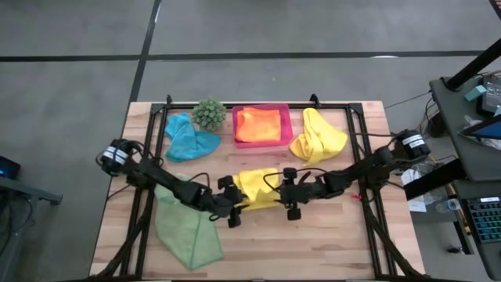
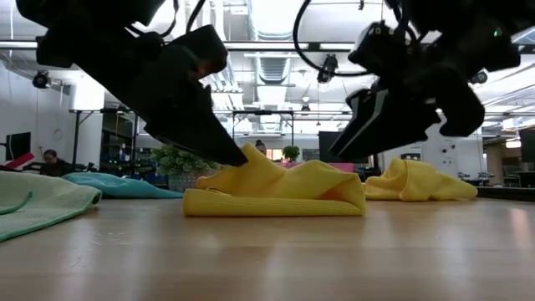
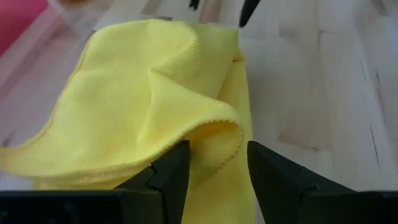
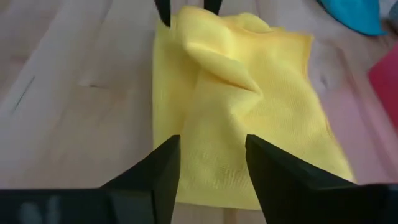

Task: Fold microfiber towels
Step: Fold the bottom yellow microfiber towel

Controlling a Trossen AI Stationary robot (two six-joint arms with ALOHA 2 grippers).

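A yellow microfiber towel [image 1: 258, 188] lies roughly folded on the table's middle, with a raised fold [image 3: 211, 130] at its left end. My left gripper [image 3: 217, 168] is at that end, open, one finger on each side of the raised fold. My right gripper [image 4: 211, 165] stands open at the towel's right end [image 4: 214, 180], its fingers slanting down over the cloth. A light green towel [image 1: 186, 227] lies spread at the near left. A teal towel [image 1: 189, 139] and a second yellow towel [image 1: 317, 137] lie bunched at the far side. An orange towel [image 1: 257, 124] rests in the pink tray [image 1: 286, 117]. My left gripper has the yellow towel's raised fold [image 3: 219, 140] between its open fingers, coming slanting down from the table's left. Whether the fingers touch the cloth, I cannot tell. My right gripper slants down from the right over the towel's right end [image 2: 349, 171]. Whether it touches, I cannot tell.
A small spiky green plant [image 1: 209, 113] stands at the far side between the teal towel and the pink tray. Bare wood lies in front of the yellow towel toward the near edge [image 1: 313, 251]. A dark metal frame runs along the table's sides.
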